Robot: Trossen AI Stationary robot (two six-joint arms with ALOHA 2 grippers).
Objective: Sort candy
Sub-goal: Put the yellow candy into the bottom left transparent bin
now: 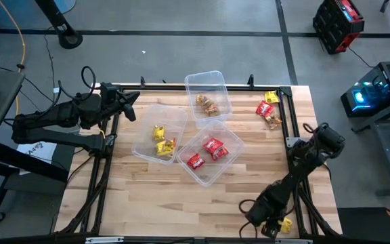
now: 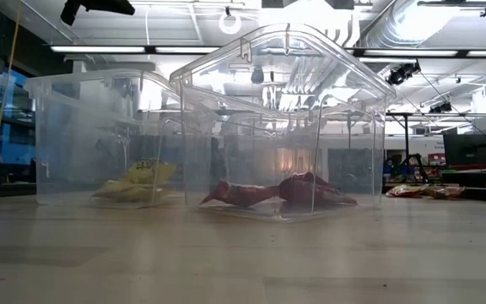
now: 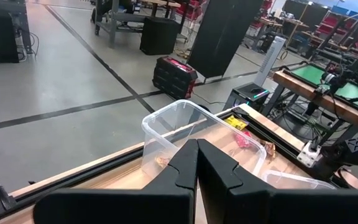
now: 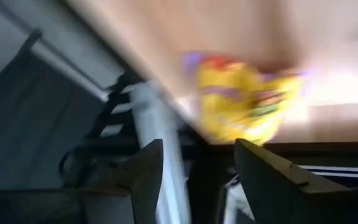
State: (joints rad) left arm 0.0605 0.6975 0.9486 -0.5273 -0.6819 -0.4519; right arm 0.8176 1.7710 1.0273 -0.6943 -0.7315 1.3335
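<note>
Room: workshop floor with black tape lines lay beyond my wooden table (image 1: 154, 196); a red-and-black case (image 1: 337, 24) stood on it.
Tubs: I saw three clear tubs mid-table, namely a left tub (image 1: 160, 132), a far tub (image 1: 208, 95) and a near tub (image 1: 210, 154).
Sorted candy: yellow packets (image 1: 162, 141) lay in the left tub, brown-gold (image 1: 209, 106) in the far one, red (image 1: 207, 152) in the near one.
Loose candy: a few packets (image 1: 268, 110) lay by the table's far right corner.
Right gripper (image 1: 274, 227): I had it low at the near right edge, jaws apart, not clamped on anything.
Yellow candy (image 4: 244, 99): blurred in my wrist view, it lay just ahead of the open fingers (image 4: 143, 171), near the edge; I could not tell whether they touched it.
Left gripper (image 1: 135, 97): parked at the far left corner, fingers together, holding nothing.
</note>
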